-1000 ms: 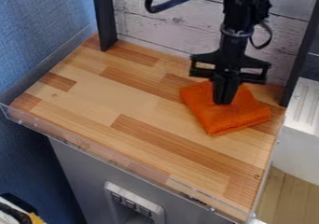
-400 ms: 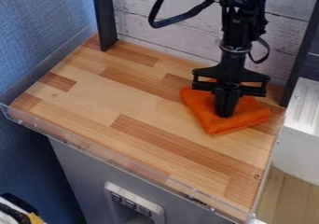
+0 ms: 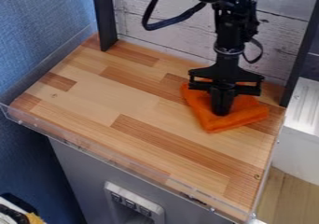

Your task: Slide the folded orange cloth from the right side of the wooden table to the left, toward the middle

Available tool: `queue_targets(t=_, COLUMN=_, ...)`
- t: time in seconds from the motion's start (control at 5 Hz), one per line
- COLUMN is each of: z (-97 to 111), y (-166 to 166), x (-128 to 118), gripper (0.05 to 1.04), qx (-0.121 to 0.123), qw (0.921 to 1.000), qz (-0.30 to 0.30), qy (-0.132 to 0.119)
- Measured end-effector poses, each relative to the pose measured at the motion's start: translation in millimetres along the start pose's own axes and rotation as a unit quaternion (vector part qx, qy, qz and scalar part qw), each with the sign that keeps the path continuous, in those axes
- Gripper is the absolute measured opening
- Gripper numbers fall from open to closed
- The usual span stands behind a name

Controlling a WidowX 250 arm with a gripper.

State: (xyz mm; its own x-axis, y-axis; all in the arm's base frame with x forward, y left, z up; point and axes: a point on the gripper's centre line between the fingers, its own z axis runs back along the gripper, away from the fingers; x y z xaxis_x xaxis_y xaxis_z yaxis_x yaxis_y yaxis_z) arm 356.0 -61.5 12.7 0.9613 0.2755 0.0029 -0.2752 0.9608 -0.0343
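Countertop (image 3: 106,101) of wood carries the cloth (image 3: 235,119) on its right part. For moving this cloth well, I think the gripper (image 3: 221,113) should press only lightly and travel low, so the layers do not bunch; whether it is grasping or released, I cannot tell. The cloth looks orange, soft, thickly folded.

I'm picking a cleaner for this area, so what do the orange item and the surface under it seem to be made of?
The folded orange cloth looks like soft, matte fabric, perhaps microfiber, judging by its rounded folds. The tabletop appears to be wood strips or a wood-look laminate: grain shows in light and dark blocks.
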Motion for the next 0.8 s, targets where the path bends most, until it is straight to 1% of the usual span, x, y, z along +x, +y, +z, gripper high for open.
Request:
queue_targets(t=0.4, z=-1, y=36, x=11, gripper=0.059, qx=0.006, qw=0.9989, qz=-0.047, qy=-0.005)
queue_targets(t=0.8, z=0, y=67, x=21, gripper=0.059, qx=0.014, qw=0.9960, qz=-0.088, qy=-0.007)
